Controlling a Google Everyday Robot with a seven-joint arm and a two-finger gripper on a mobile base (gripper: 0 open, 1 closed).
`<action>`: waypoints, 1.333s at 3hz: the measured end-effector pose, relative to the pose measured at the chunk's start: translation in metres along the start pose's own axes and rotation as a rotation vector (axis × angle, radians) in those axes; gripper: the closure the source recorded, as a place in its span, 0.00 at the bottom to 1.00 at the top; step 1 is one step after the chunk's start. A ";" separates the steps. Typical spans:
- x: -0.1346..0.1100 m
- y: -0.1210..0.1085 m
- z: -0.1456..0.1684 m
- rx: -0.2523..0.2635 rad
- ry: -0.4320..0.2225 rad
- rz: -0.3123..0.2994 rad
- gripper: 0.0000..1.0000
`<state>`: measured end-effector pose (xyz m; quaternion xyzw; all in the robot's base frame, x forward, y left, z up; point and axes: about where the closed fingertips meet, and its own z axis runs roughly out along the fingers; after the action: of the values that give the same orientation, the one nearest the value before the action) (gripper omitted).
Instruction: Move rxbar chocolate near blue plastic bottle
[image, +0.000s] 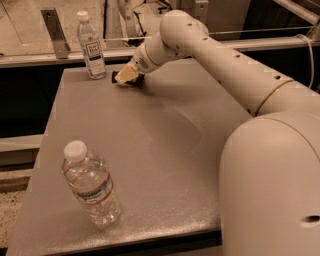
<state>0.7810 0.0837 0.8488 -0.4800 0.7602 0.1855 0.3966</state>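
Observation:
The blue plastic bottle (91, 46) stands upright at the table's far left corner, with a white cap and a dark square label. My gripper (126, 76) is low over the table just right of the bottle, reached in from the right. It is opening around the rxbar chocolate (116, 77), a small black bar whose end sticks out to the left of the tan fingertips, a short gap from the bottle's base. Most of the bar is hidden by the gripper.
A wider clear ribbed bottle (92, 186) with a red-and-white label band stands near the front left of the grey table (165, 145). My arm's large white body (270, 185) fills the right foreground. A rail and a glass wall run behind the table.

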 end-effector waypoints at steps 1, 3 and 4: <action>-0.004 0.000 -0.001 -0.007 -0.016 -0.005 0.00; 0.004 -0.021 -0.069 -0.059 -0.166 -0.034 0.00; 0.020 -0.033 -0.140 -0.066 -0.218 -0.095 0.00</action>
<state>0.7461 -0.0362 0.9224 -0.5053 0.6824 0.2423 0.4694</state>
